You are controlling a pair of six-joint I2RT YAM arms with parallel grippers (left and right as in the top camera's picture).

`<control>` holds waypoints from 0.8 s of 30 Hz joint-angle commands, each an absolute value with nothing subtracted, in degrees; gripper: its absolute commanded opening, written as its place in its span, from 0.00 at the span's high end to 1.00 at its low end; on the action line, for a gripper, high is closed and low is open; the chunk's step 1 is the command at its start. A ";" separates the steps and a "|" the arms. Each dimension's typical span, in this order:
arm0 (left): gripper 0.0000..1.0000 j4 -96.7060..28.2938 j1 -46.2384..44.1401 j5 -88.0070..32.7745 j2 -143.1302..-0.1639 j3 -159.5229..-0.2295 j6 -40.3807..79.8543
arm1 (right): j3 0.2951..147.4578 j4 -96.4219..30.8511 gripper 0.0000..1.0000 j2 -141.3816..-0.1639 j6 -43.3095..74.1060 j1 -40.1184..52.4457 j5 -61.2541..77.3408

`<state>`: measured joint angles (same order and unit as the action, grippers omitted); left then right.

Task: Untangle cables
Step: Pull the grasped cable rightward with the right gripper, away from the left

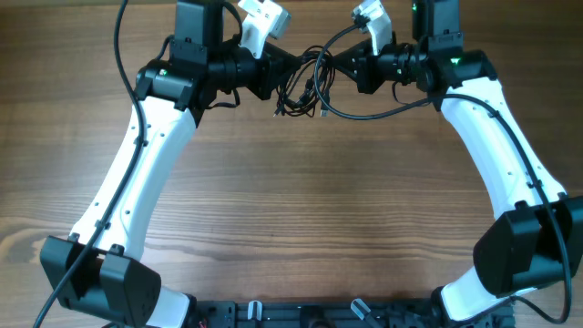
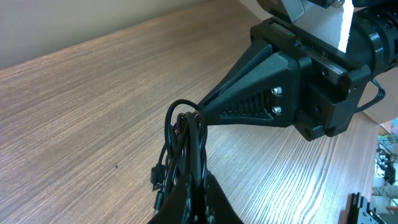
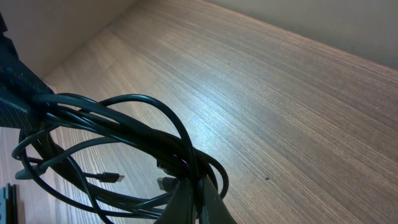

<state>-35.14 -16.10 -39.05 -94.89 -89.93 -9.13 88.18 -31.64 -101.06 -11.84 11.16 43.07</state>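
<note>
The cables are a tangled bunch of thin black wires, hanging well above the wooden table at its far middle, between my two grippers. My left gripper is shut on the bunch from the left. In the left wrist view its fingers pinch the cables, and a small plug dangles beside them. My right gripper is shut on the same bunch from the right. The right wrist view shows the cables looping out of that grip, with a loose plug end hanging free.
A thicker black arm cable sags in a loop below the right wrist, close to the tangle. Both white arms reach in from the near corners. A black mounting rail runs along the front edge.
</note>
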 commanded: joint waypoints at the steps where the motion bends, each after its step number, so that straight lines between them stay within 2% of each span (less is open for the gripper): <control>1: 0.95 -34.87 -16.10 -37.74 -92.77 -90.02 -8.80 | 87.61 -31.33 0.96 -101.93 -11.70 11.07 42.54; 13: 0.95 -35.88 -15.97 -22.81 -92.77 -90.00 -8.82 | 87.64 -31.79 0.96 -101.89 1.19 10.90 21.71; 24: 0.95 -37.01 -8.75 -20.93 -92.77 -90.00 -8.75 | 87.64 -35.38 0.96 -101.89 6.85 8.08 10.26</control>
